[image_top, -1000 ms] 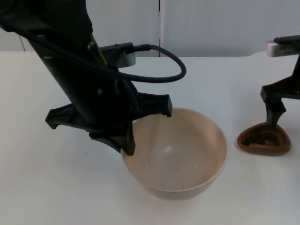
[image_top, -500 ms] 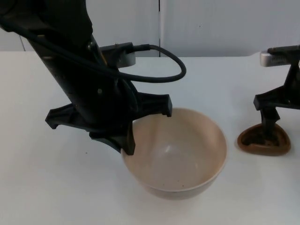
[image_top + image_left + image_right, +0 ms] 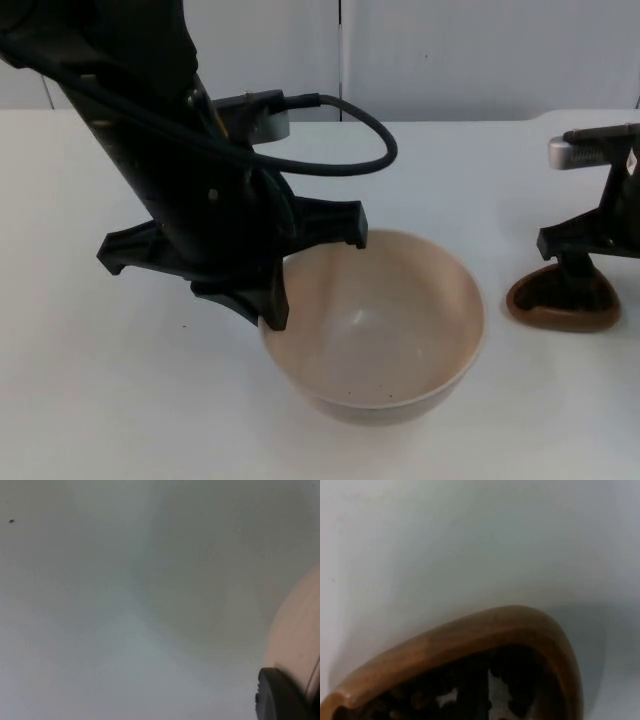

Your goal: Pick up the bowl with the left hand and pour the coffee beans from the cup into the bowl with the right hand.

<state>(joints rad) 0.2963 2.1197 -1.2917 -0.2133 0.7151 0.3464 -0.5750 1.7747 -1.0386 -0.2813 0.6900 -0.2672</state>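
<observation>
A large beige bowl point(image 3: 390, 330) stands at the table's middle front, with a few dark specks inside. My left gripper point(image 3: 272, 305) is shut on its left rim; the left wrist view has the bowl's wall point(image 3: 300, 630) beside a black fingertip point(image 3: 280, 697). A small brown wooden cup point(image 3: 560, 305) holding coffee beans sits on the table at the right. My right gripper point(image 3: 574, 272) stands right over the cup, its tip down inside the cup. The cup's rim point(image 3: 470, 630) and dark beans point(image 3: 470, 680) appear close up in the right wrist view.
The white table top point(image 3: 500, 170) ends at the grey partition wall point(image 3: 480, 50) behind. The left arm point(image 3: 150, 130) leans over the table's left half. Open table lies between bowl and cup.
The right gripper has moved left and down onto the cup. The bowl, the cup and the left arm have stayed where they were.
</observation>
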